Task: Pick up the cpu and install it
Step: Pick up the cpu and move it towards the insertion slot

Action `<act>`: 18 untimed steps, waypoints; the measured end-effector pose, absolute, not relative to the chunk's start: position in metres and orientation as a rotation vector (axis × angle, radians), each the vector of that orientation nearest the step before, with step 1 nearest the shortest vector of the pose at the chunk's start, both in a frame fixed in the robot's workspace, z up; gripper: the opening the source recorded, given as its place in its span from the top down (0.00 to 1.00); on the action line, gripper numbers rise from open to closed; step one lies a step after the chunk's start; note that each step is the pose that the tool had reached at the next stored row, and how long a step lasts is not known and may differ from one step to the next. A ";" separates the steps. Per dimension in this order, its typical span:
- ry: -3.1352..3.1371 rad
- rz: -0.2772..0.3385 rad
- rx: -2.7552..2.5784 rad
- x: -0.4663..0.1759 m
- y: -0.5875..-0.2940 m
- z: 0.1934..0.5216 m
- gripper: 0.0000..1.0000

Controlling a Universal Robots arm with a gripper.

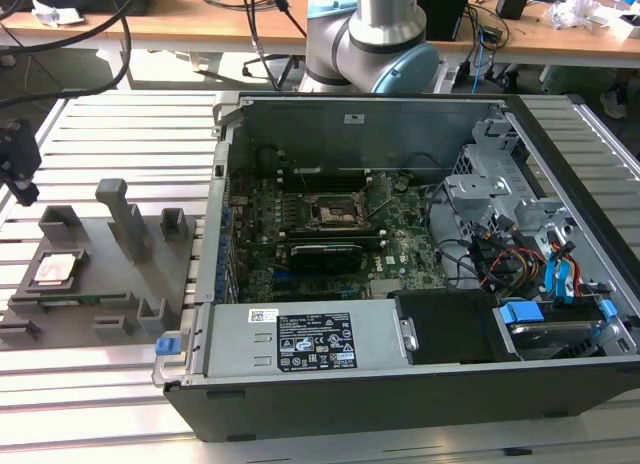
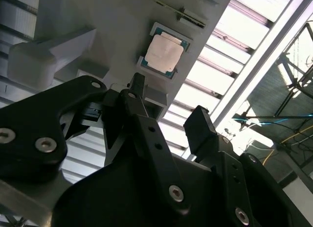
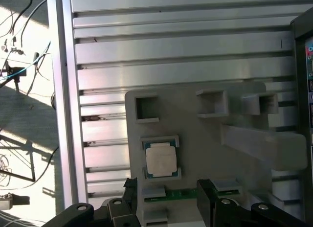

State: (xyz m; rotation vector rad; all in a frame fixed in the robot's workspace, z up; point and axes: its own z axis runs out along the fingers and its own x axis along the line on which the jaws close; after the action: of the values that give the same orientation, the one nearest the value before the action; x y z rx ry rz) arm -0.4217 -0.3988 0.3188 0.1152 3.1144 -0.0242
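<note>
Silvery-grey and square, the cpu (image 3: 161, 159) lies flat in its pocket on the grey plastic tray (image 3: 205, 139). Your gripper (image 3: 168, 190) hovers above it, clear of the chip, black fingers (image 2: 198, 126) spread wide with nothing between them. In the exterior view, that tray rests on the slatted aluminium table (image 1: 100, 134) at the exterior view's left, just beside the open computer case (image 1: 400, 404). The motherboard socket (image 1: 335, 212) sits inside the case, well apart from the chip.
</note>
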 end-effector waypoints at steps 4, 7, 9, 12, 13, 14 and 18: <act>3.114 -0.024 0.115 -0.422 -0.399 0.317 0.40; 3.114 -0.024 0.115 -0.422 -0.399 0.316 0.40; 3.114 -0.024 0.115 -0.422 -0.399 0.314 0.40; 3.114 -0.025 0.115 -0.422 -0.399 0.313 0.40; 3.114 -0.025 0.115 -0.422 -0.399 0.312 0.40; 3.114 -0.025 0.115 -0.422 -0.399 0.312 0.40; 3.114 -0.025 0.115 -0.422 -0.399 0.310 0.40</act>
State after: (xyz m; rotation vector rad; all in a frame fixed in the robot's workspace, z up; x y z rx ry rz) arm -0.4217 -0.3988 0.3097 0.1152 3.1144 -0.0248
